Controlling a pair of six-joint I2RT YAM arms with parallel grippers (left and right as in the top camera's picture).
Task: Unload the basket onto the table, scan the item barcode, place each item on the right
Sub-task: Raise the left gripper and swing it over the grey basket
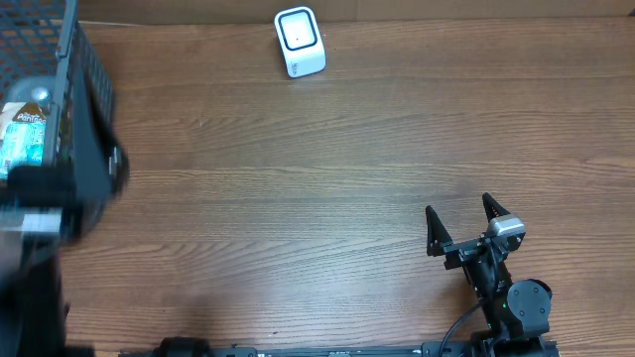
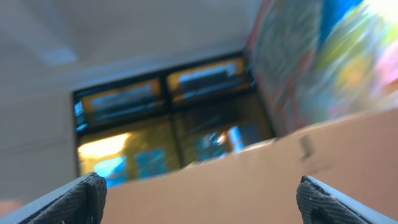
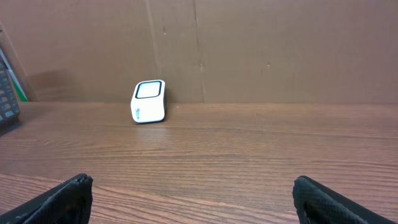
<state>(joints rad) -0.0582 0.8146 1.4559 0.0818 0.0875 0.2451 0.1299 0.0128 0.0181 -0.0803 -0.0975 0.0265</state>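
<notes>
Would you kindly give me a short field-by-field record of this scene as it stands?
scanner: white barcode scanner, standing at the far edge of the table
basket: black wire basket at the left edge, packaged item inside
left gripper: open, empty; its view is blurred
right gripper: open, empty, near right, facing the scanner
task: no item picked up yet
</notes>
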